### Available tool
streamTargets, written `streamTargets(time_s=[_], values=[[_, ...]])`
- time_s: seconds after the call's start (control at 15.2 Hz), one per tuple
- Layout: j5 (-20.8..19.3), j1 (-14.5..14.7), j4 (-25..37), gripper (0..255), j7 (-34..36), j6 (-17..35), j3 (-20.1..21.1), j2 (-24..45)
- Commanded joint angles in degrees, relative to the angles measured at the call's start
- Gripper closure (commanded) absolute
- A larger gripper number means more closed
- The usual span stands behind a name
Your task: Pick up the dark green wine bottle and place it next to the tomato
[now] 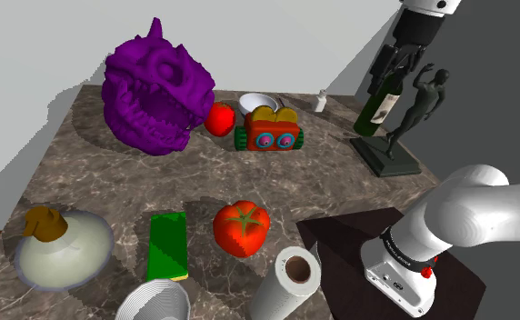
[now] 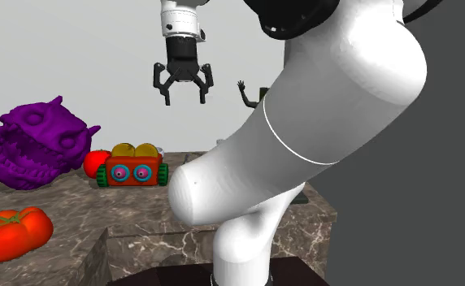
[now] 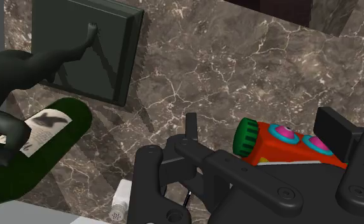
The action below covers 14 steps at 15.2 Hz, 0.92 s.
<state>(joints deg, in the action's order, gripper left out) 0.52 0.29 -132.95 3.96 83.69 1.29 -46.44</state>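
**A:** Where's the wine bottle (image 1: 379, 102)?

**B:** At the far corner of the surface (image 1: 95, 173), just beside the dark statue (image 1: 417, 109) and well apart from the tomato (image 1: 242, 227). My jaws hang off to one side of it, spread wide, holding nothing.

**A:** What worries you?

**B:** 2 things, I reckon. On the way down a finger could clip the statue and topple the bottle. And a grip on the slim neck might slip on the long carry past the toy robot (image 1: 269, 135).

**A:** Any writing?

**B:** 1 white label (image 3: 44, 124) with a dark mark. I can read nothing on it.

The table (image 1: 95, 180) is veined brown marble; the tomato (image 1: 242, 227) looks glossy.
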Motion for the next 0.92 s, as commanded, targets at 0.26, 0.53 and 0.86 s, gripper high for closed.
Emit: streamTargets(time_s=[0.26,0.53,0.86], values=[[-3.3,-1.5,3.7,0,-5.5,-0.5,-5.1,3.6],[-6.1,-2.6,8.3,0,-11.0,-0.8,-10.1,8.2],[-8.3,-3.6,15.6,0,-18.0,-1.3,-16.1,15.1]])
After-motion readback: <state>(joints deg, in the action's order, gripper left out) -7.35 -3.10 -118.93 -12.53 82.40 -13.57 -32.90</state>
